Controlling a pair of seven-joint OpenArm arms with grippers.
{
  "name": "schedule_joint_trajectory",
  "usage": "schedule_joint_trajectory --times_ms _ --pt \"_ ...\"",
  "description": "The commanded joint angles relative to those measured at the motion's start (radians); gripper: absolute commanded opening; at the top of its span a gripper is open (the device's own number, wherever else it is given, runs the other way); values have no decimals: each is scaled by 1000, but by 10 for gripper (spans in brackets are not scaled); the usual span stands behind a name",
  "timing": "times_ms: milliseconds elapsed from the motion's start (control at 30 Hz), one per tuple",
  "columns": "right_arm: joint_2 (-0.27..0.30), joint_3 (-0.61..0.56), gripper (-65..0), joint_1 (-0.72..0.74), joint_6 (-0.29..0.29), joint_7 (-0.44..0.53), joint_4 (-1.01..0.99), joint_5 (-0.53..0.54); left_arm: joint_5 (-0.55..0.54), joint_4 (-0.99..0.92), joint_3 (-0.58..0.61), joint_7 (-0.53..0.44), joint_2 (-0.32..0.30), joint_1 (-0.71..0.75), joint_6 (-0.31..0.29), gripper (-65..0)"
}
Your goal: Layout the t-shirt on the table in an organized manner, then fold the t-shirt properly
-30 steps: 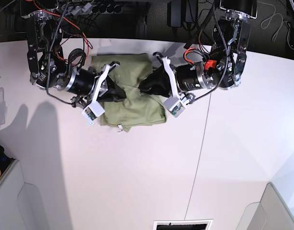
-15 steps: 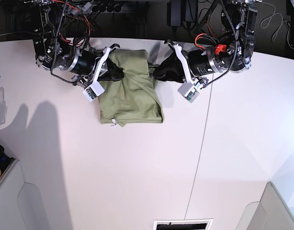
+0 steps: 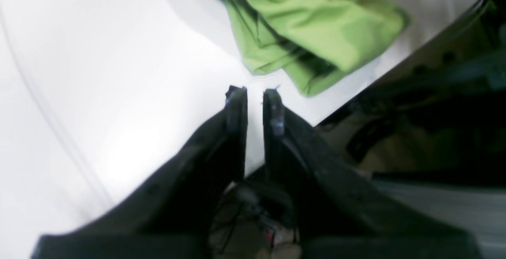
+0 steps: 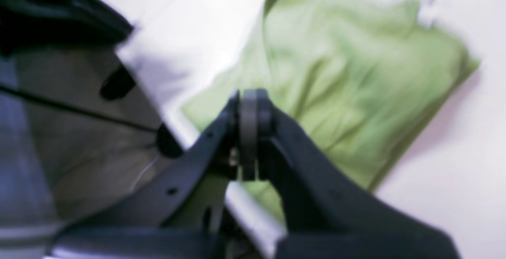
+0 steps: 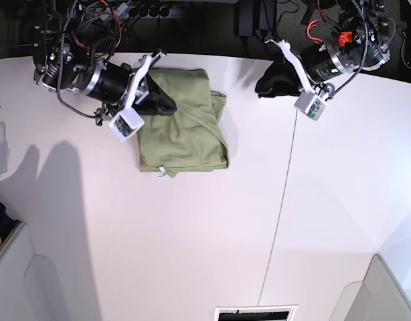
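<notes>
Base view shows you the t-shirt (image 5: 185, 127) folded into a rough rectangle near the far edge of the table (image 5: 192, 234), its small white tag (image 5: 163, 174) at the near hem. Your right gripper (image 5: 167, 105) sits over the shirt's far left part with its jaws pressed together; whether it pinches cloth, you cannot tell. Your left gripper (image 3: 255, 93) hangs beside the shirt's corner near the table edge, jaws a narrow slit apart, holding nothing.

White table (image 5: 192, 241) (thin dark seam) under a folded olive t-shirt (image 5: 185, 137) near its far edge
</notes>
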Motion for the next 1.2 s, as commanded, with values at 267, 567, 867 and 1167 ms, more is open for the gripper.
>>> schedule_joint_trajectory --times_ms 267,567,867,1167 --pt "111 14 -650 -262 8 4 164 8 -3 57 -81 -12 -39 252 -8 -570" --pt "112 26 -650 -472 8 2 92 -51 82 -145 -80 -15 -39 344 -8 -570" --pt "103 25 -650 -446 2 121 -349 -106 321 -697 -76 -171 -39 219 2 -570" --pt "101 22 -650 -227 -125 54 -808 -154 428 -1176 151 -171 -114 -77 155 -571"
